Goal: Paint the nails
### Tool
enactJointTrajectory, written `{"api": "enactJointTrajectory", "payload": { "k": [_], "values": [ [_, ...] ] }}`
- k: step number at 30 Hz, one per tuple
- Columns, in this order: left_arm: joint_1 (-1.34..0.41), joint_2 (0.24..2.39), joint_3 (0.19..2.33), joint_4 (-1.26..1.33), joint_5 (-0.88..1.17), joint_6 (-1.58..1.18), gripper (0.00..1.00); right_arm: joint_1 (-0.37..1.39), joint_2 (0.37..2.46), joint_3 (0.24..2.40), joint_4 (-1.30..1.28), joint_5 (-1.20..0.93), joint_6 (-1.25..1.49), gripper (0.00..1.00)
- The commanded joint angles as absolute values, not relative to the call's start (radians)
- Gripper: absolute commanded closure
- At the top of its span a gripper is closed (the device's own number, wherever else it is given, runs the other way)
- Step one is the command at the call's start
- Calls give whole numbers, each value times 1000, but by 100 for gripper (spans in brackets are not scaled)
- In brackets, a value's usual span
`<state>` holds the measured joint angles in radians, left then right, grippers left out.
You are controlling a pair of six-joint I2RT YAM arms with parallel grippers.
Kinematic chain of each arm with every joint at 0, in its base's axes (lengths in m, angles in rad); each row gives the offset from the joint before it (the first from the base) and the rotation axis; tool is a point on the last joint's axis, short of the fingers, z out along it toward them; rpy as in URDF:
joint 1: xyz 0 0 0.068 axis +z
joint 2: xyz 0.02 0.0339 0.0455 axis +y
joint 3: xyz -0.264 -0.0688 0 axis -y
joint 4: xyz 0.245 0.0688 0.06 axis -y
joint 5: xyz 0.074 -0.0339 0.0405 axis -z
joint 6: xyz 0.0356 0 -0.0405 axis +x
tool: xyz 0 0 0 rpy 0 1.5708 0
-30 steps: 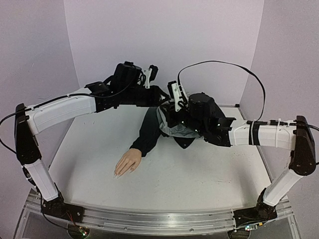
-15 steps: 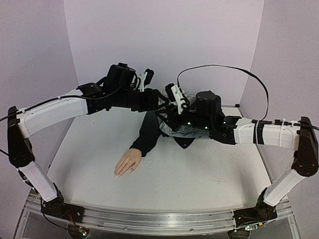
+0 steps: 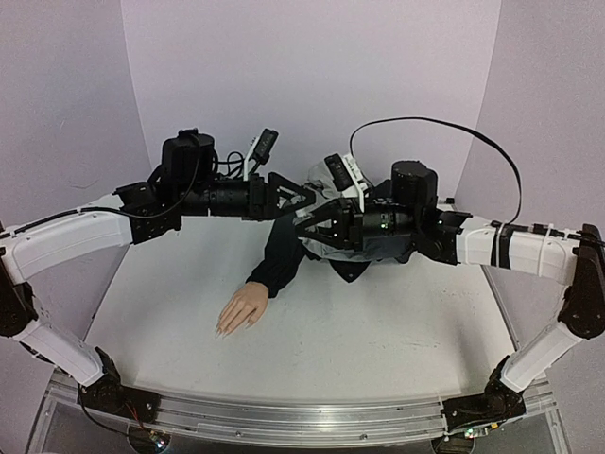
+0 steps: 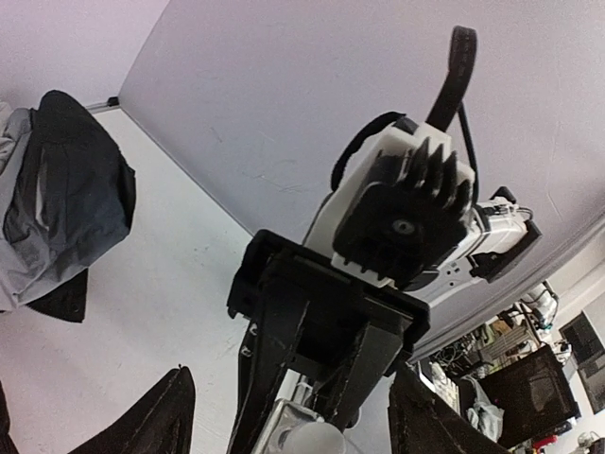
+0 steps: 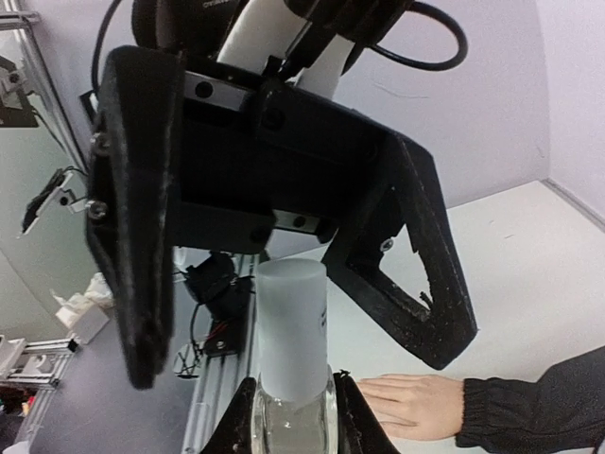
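The flesh-coloured mannequin hand (image 3: 241,307) lies palm down on the white table, its dark sleeve (image 3: 282,248) running back and to the right. The nails (image 3: 221,330) are at its near fingertips, too small to make out. My right gripper (image 3: 317,222) hovers above the sleeve, shut on a small glass bottle (image 5: 291,421) with a frosted white cap (image 5: 291,317). My left gripper (image 3: 295,197) faces it head-on and is open. Its black fingers (image 5: 132,218) stand either side of the cap without touching it. The hand (image 5: 411,402) shows below in the right wrist view.
A bundle of grey and black cloth (image 3: 354,251) lies at the sleeve's far end under the right arm, also in the left wrist view (image 4: 57,208). Lilac walls (image 3: 312,76) close in the back and sides. A metal rail (image 3: 284,421) runs along the near edge.
My left gripper's jaws have opened from shut, and the left arm has drawn back to the left. The right gripper, still holding the bottle, has shifted slightly up and right.
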<state>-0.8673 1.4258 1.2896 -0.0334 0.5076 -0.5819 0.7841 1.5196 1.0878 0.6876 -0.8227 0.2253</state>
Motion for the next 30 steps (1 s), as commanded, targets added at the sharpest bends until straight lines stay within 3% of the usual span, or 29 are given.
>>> {"api": "enactJointTrajectory", "payload": {
  "k": [1,8,14,24,27,30],
  "values": [
    [-865,1370,1274,126,596,-592,36,781,1517,1146,789,-966,307,100],
    [-868,1367,1259,130,584,-569,60,763,1513,1136,816,-921,329,100],
    [-875,1398,1271,127,548,-535,68,735,1520,1131,851,-896,349,100],
    [-875,1495,1390,25,432,-468,92,718,1539,1137,816,-691,234,100],
    [-875,1534,1445,-45,355,-456,100,741,1545,1167,699,-371,130,100],
    [-876,1568,1492,-107,252,-466,100,860,1550,1176,673,355,18,100]
  ]
}}
